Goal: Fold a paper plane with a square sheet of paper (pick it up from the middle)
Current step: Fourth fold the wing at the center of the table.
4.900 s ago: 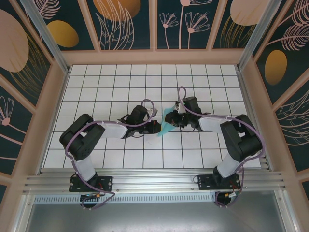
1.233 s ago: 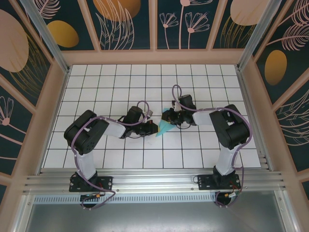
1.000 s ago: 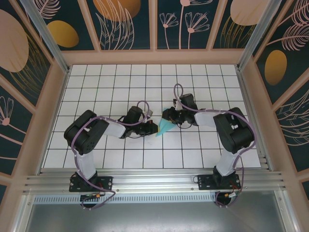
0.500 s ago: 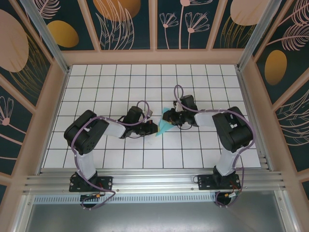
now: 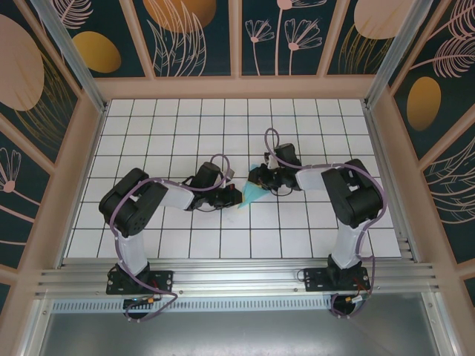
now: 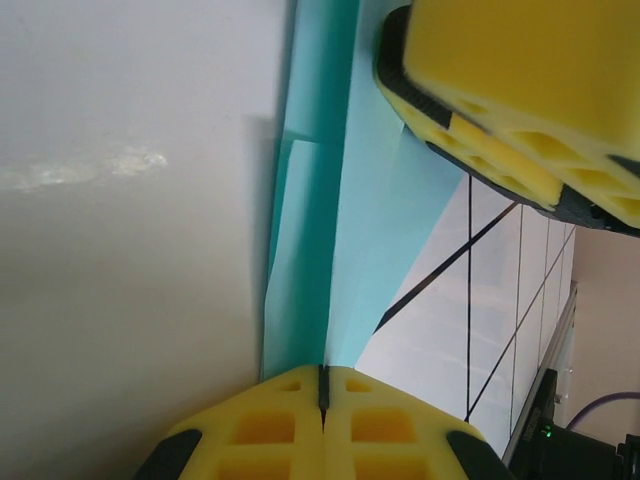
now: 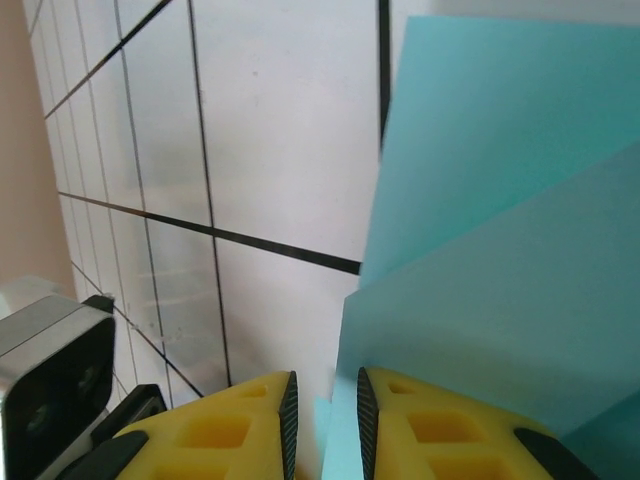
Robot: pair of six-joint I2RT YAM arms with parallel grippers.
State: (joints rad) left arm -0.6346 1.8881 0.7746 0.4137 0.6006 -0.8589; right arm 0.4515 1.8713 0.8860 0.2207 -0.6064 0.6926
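White grid-tiled table (image 5: 185, 119), dark floral walls (image 5: 312, 37). At its centre lies the light teal paper plane (image 5: 253, 194), half-folded, tip toward 7 o'clock. Left gripper (image 6: 322, 372) is clenched on its tip. Right gripper (image 7: 325, 385), at 1 o'clock, straddles an edge; whether it grips, I cannot tell.

The thin light teal-blue folded paper (image 6: 370, 250) is showing a smooth, matt face with crisp creases, while the yellow moulded finger pads (image 7: 440, 430) are looking dull and cellular. The white black-lined tabletop (image 6: 130, 170) is catching a soft sheen, and the silver metal rail (image 5: 237, 280) is gleaming with a brushed finish.
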